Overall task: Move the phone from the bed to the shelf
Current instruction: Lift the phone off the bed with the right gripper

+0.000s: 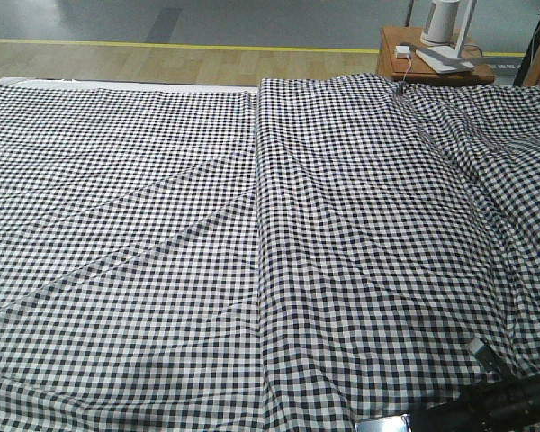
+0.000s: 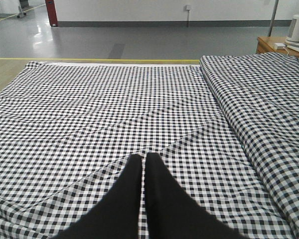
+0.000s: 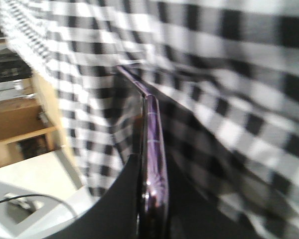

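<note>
In the right wrist view the phone (image 3: 153, 149) stands edge-on, a slim dark slab with a purplish-pink glossy rim. My right gripper (image 3: 152, 162) is shut on it, one black finger on each flat face. The checked sheet of the bed (image 3: 229, 74) lies close behind it, blurred. Light wooden boards of the shelf (image 3: 25, 132) show at the left edge. In the front view the bed (image 1: 162, 225) fills the frame and my right arm (image 1: 508, 400) lies low at the bottom right. My left gripper (image 2: 143, 160) hovers over the bed (image 2: 114, 109), shut and holding nothing.
A reddish-brown bedside table (image 1: 432, 63) stands beyond the bed's far right corner and carries a white appliance (image 1: 443, 20) and a small white charger (image 1: 403, 50). A raised fold runs down the sheet (image 1: 261, 207). Grey floor with a yellow line (image 1: 162, 45) lies past the bed.
</note>
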